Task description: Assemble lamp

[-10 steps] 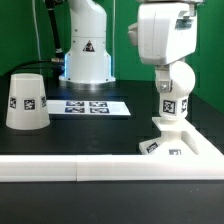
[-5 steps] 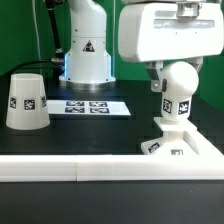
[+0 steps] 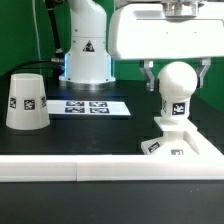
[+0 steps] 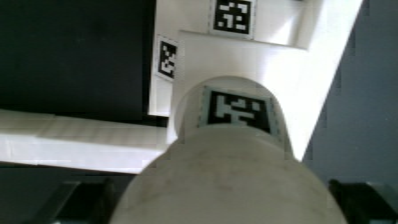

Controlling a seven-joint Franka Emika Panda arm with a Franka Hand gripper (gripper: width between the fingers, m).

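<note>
The gripper [image 3: 177,72] hangs over the front corner of the counter [image 3: 70,140] on the exterior view's right. Its two fingers [image 3: 151,76] are spread wide, one on each side of the bulb [image 3: 177,95], and they hold it. Near the counter's edge on the exterior view's left, the shade [image 3: 27,101] stands with its wide end down. The marker board [image 3: 90,106] lies flat in the middle. The bulb stands upright on the base [image 3: 185,140] in that front corner.
</note>
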